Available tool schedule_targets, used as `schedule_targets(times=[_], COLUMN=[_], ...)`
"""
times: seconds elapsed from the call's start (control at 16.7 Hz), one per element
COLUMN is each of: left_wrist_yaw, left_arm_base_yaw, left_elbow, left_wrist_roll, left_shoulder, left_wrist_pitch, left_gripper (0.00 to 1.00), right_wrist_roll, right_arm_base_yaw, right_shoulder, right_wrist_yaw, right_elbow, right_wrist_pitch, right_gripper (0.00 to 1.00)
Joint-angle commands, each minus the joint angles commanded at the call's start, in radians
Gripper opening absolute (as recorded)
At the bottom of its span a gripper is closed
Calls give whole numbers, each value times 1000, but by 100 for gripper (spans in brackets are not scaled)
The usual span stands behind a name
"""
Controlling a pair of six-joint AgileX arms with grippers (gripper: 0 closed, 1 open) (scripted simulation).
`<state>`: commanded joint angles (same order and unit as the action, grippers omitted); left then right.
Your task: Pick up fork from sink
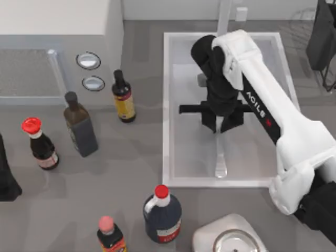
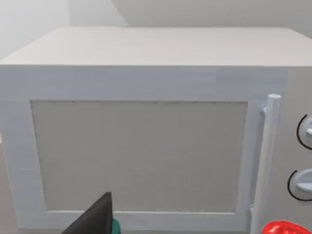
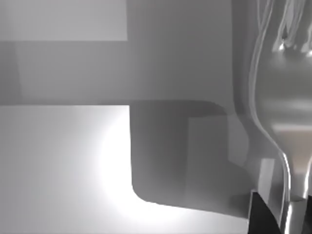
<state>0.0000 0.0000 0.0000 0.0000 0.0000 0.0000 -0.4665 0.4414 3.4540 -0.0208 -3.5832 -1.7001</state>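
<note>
Right gripper (image 1: pixel 221 127) at fork (image 1: pixel 221 160) handle.

fork (image 1: pixel 221 160) in sink (image 1: pixel 173 105), bottles (image 1: pixel 80 125) left, microwave (image 1: pixel 52 47) behind

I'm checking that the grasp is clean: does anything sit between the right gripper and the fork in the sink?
Nothing visible does. The right gripper is down inside the sink, directly over the fork, whose tined head extends toward the sink's near rim.

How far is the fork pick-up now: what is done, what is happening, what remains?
Done: the right gripper has reached down into the sink. In hand: it sits over the fork, whose tined end points to the near rim; the right wrist view shows the fork close against a finger. Left: lifting it clear of the sink.
</note>
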Motion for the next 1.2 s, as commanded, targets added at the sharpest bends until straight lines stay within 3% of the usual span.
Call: schedule_targets(times=[0.42,0.9,1.2], left_wrist_yaw=[0,0,0], left_arm_base_yaw=[0,0,0], left_elbow=[0,0,0], left_wrist_roll=[0,0,0], left_shoulder=[0,0,0], left_wrist_pitch=[0,0,0], left_gripper=[100,100,100], right_wrist_roll=[15,15,15], right_arm_base_yaw=[-5,-5,-5], right_shoulder=[-115,-565,-673], right_wrist_yaw=[-19,-13,-11], right_elbow=[66,569,681], right_wrist_pitch=[3,44,53], right_gripper=[0,0,0])
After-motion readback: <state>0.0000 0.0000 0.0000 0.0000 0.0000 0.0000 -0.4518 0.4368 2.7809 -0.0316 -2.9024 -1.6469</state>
